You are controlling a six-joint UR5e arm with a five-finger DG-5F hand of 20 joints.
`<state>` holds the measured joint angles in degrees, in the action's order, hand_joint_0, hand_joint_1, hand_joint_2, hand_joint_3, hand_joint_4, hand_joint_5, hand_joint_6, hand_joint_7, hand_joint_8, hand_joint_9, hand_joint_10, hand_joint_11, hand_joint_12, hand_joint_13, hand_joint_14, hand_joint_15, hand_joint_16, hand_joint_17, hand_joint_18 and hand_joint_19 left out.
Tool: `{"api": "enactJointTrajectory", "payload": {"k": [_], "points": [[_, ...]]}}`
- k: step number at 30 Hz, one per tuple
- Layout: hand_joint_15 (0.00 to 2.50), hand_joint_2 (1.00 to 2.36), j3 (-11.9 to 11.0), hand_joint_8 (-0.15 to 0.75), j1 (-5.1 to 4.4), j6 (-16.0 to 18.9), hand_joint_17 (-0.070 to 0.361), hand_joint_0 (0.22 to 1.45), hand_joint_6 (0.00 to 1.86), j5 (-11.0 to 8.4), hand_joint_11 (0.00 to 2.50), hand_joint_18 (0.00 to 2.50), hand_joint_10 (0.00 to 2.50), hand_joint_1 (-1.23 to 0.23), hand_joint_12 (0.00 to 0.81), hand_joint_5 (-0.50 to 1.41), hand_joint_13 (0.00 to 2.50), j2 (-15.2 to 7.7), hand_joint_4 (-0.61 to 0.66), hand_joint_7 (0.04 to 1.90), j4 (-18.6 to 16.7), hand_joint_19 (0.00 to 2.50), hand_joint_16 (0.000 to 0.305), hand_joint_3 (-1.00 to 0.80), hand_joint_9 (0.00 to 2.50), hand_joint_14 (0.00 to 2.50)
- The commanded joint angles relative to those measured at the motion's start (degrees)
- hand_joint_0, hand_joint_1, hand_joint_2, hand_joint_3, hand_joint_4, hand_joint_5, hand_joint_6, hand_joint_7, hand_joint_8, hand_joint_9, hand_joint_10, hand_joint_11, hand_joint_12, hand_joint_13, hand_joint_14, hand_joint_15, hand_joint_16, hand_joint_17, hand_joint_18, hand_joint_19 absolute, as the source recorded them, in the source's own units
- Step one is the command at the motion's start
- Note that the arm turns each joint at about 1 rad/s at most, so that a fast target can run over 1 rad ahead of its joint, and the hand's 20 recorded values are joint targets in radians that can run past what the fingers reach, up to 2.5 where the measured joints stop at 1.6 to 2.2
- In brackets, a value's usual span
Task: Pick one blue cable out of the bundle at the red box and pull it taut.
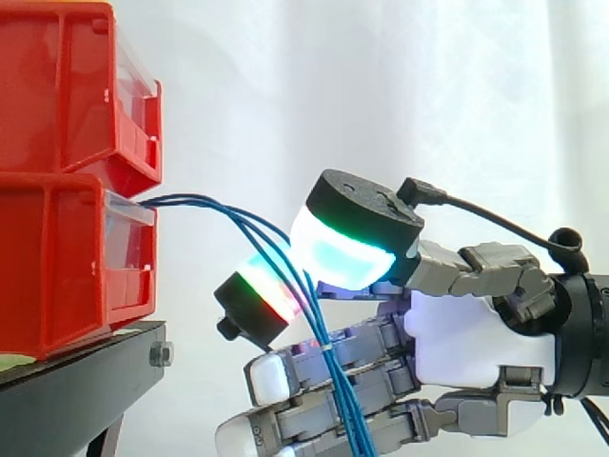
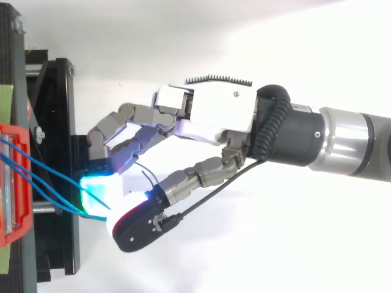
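Blue-sheathed, light, limp and probably slippery: clamps the cables near the red box between the hand's pads, so needs one strand held firmly.

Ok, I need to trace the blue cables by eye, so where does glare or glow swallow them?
Side view: the blue cables read dark against the bright white curtain, traceable even across the glowing pads of the hand pinching them. Top view: cyan glow from a pad floods the spot where they reach the hand, so they merge there.
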<state>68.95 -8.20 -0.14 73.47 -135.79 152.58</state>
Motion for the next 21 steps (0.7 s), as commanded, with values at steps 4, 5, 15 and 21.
{"api": "enactJointTrajectory", "payload": {"k": [4, 5, 15, 21], "points": [[0.26, 1.02, 0.0, 0.263, 0.12, 0.1, 0.091, 0.68, 0.94, 0.19, 0.64, 0.65, 0.01, -0.87, 0.350, -0.18, 0.72, 0.0, -0.14, 1.04, 0.3, 0.26, 0.040, -0.24, 0.90, 0.01], [0.26, 1.02, 0.0, 0.261, 0.12, 0.1, 0.091, 0.68, 0.94, 0.19, 0.65, 0.65, 0.01, -0.87, 0.350, -0.18, 0.72, 0.0, -0.14, 1.03, 0.3, 0.26, 0.040, -0.24, 0.90, 0.01], [0.25, 1.02, 0.0, 0.254, 0.03, 0.2, 0.090, 0.73, 0.94, 0.19, 0.63, 0.67, 0.01, -0.90, 0.350, -0.18, 0.73, 0.0, -0.18, 1.20, 0.3, 0.25, 0.040, -0.25, 0.89, 0.01], [0.28, 1.00, 0.0, 0.247, -0.06, 0.3, 0.093, 0.60, 0.88, 0.10, 0.61, 0.63, 0.01, -0.81, 0.350, -0.16, 0.70, 0.0, -0.08, 0.96, 0.3, 0.30, 0.041, -0.47, 0.87, 0.01]]}}
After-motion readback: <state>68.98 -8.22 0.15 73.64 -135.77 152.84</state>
